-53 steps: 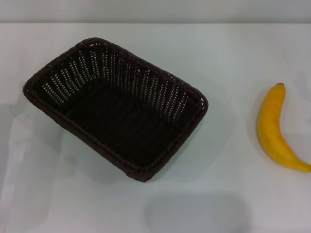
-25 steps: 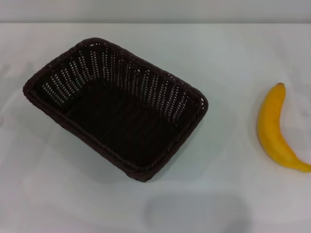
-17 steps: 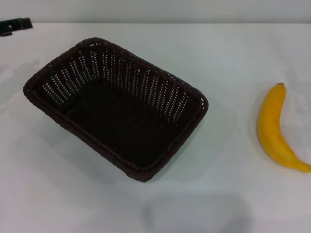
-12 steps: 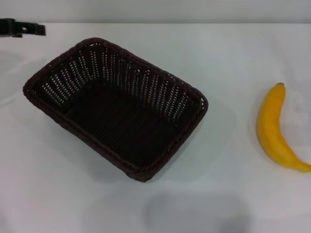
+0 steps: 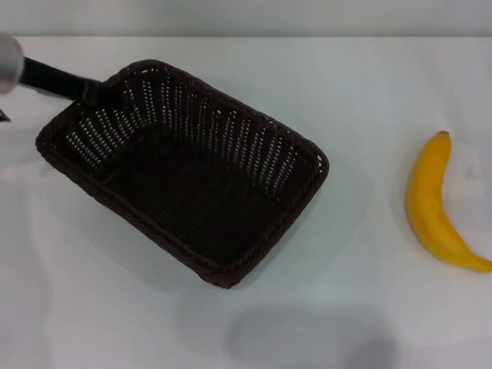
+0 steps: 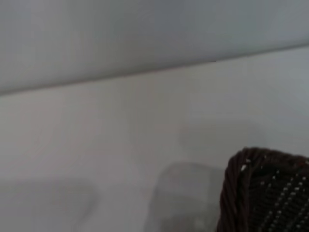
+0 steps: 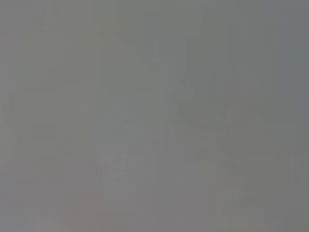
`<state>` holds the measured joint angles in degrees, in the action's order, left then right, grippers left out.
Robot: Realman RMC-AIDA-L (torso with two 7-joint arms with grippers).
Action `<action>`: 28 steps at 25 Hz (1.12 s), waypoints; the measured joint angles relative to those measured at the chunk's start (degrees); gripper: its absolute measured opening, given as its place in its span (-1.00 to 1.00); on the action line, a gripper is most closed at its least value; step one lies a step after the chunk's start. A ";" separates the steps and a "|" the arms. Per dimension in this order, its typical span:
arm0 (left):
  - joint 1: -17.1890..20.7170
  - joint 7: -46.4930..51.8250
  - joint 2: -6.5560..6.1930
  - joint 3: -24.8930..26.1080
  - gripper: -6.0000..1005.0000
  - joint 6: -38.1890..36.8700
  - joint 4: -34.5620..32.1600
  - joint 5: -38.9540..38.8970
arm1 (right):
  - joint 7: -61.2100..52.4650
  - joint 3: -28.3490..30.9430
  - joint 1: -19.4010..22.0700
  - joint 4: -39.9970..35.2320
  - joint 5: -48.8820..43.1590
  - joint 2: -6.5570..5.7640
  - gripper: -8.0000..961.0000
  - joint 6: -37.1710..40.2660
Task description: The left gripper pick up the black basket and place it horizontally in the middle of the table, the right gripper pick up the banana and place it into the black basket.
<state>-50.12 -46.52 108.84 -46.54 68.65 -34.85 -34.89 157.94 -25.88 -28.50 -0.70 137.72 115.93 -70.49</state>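
Observation:
The black basket (image 5: 184,169) sits askew on the white table (image 5: 369,84), left of the middle, open side up and empty. My left gripper (image 5: 115,94) reaches in from the upper left, its slim black tip at the basket's far left rim; I cannot tell whether it touches the rim. The left wrist view shows one corner of the basket (image 6: 265,193) close by. The banana (image 5: 432,204) lies on the table at the far right, stem pointing away from me. My right gripper is out of view; the right wrist view is plain grey.
A grey wall (image 5: 246,15) runs along the table's far edge. A soft shadow (image 5: 307,338) falls on the table near the front edge.
My left gripper has come in from the upper left and moved right to the basket's far left rim. The basket and the banana have not moved.

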 joint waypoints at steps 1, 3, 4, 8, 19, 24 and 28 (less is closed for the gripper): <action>-0.12 0.99 0.76 0.02 0.69 -0.38 -0.36 1.33 | 0.00 0.03 0.00 0.01 0.00 0.00 0.81 0.00; -0.29 2.92 1.87 0.03 0.68 -1.32 -1.33 3.90 | 0.00 0.04 0.00 0.03 0.00 0.00 0.81 -0.03; -0.28 3.48 2.07 0.05 0.60 -1.56 -1.64 4.54 | 0.00 0.04 0.02 0.03 0.00 0.00 0.81 -0.05; 0.22 4.62 2.16 0.39 0.29 -1.35 -2.49 4.88 | 0.00 0.04 0.44 0.03 0.00 0.00 0.81 -0.23; 1.30 7.80 0.72 0.92 -0.20 3.15 -2.54 0.59 | -0.05 0.04 0.86 -0.01 0.00 0.00 0.81 -0.33; 2.66 6.89 0.18 5.46 -0.57 6.21 -2.57 -2.64 | -0.08 0.04 1.13 0.02 0.00 -0.01 0.81 -0.36; 6.03 4.66 -1.32 11.06 -0.58 10.88 -2.66 -12.60 | -0.09 0.04 1.51 0.13 0.00 0.00 0.81 -0.37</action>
<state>-44.10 -41.86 107.51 -35.48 79.53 -37.51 -47.49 157.84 -25.84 -26.99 -0.57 137.72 115.93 -70.86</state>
